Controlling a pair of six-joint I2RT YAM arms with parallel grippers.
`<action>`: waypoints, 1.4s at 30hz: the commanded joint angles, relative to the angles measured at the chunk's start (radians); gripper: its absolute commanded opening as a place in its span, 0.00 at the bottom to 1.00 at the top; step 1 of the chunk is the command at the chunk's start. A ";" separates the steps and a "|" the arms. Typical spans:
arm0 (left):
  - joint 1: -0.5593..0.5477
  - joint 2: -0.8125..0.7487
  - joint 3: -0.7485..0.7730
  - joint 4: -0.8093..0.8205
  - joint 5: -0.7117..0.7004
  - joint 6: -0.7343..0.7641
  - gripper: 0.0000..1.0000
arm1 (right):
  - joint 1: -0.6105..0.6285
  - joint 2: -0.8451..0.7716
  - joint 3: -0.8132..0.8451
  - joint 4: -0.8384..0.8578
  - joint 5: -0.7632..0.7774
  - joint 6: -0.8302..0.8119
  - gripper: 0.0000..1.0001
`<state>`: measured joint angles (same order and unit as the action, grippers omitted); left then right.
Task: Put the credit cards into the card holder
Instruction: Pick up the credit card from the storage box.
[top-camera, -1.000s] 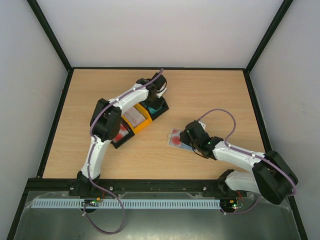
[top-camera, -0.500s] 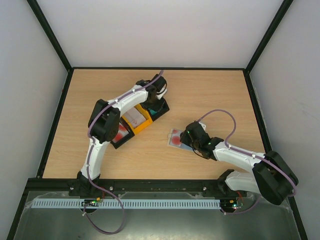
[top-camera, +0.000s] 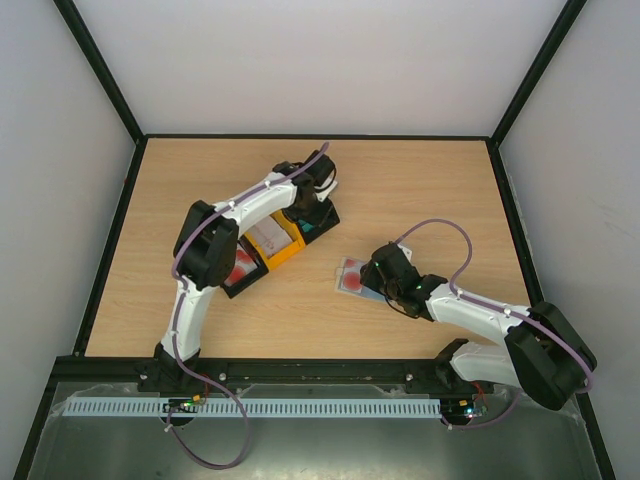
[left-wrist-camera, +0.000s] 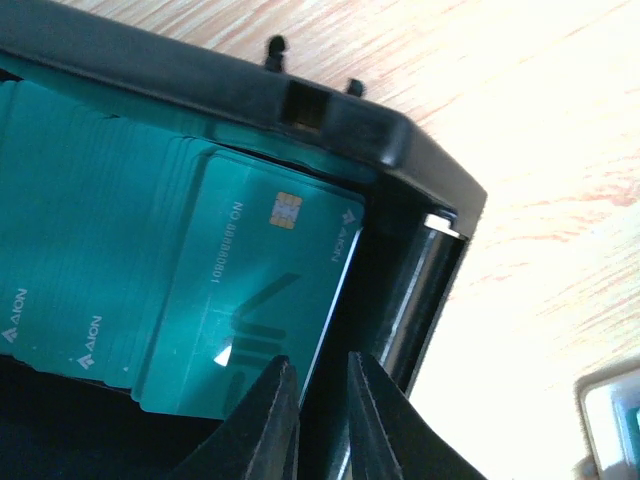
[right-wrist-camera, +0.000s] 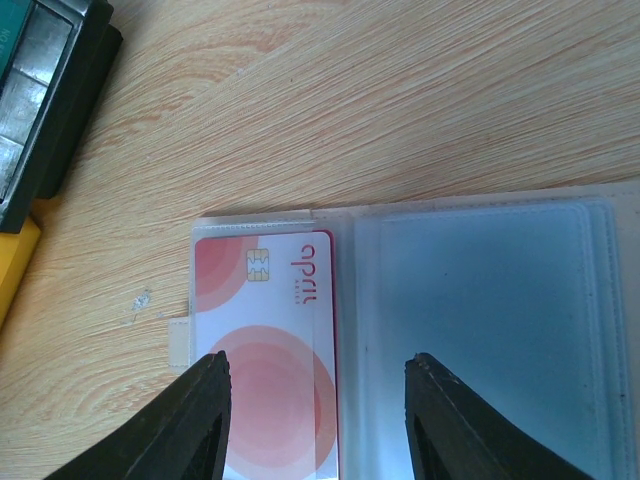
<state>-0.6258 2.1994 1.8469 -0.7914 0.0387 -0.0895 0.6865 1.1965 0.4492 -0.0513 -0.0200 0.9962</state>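
The card holder (right-wrist-camera: 480, 320) lies open on the table, blue-grey inside, and also shows in the top view (top-camera: 345, 268). A red-and-white card (right-wrist-camera: 265, 380) sits in its left slot. My right gripper (right-wrist-camera: 320, 420) is open wide just above it, one finger over the card and one over the right half; in the top view it is at the holder's right edge (top-camera: 372, 275). My left gripper (left-wrist-camera: 320, 400) is down in the black tray (left-wrist-camera: 400, 150) at the right edge of the top teal card (left-wrist-camera: 260, 290). Its jaws stand narrowly apart and hold nothing I can see.
Three trays stand in a diagonal row under the left arm: the black one with teal cards (top-camera: 325, 216), a yellow one (top-camera: 283, 252) with pale cards, and a black one (top-camera: 232, 290) with red-and-white cards. A black rim borders the table.
The left arm has shifted slightly over the teal-card tray. The right arm and the card holder have hardly moved.
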 joint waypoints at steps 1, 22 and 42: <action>-0.017 -0.037 -0.020 -0.017 0.028 -0.009 0.16 | -0.004 -0.011 -0.011 -0.009 0.024 0.010 0.47; -0.025 -0.062 0.021 -0.041 0.080 0.006 0.25 | -0.004 -0.002 -0.003 -0.004 0.025 0.006 0.47; -0.022 0.035 0.050 -0.045 -0.028 0.021 0.35 | -0.005 0.003 -0.006 -0.008 0.030 0.008 0.47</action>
<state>-0.6476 2.2055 1.8812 -0.8082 0.0296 -0.0765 0.6865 1.1969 0.4492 -0.0509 -0.0196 0.9962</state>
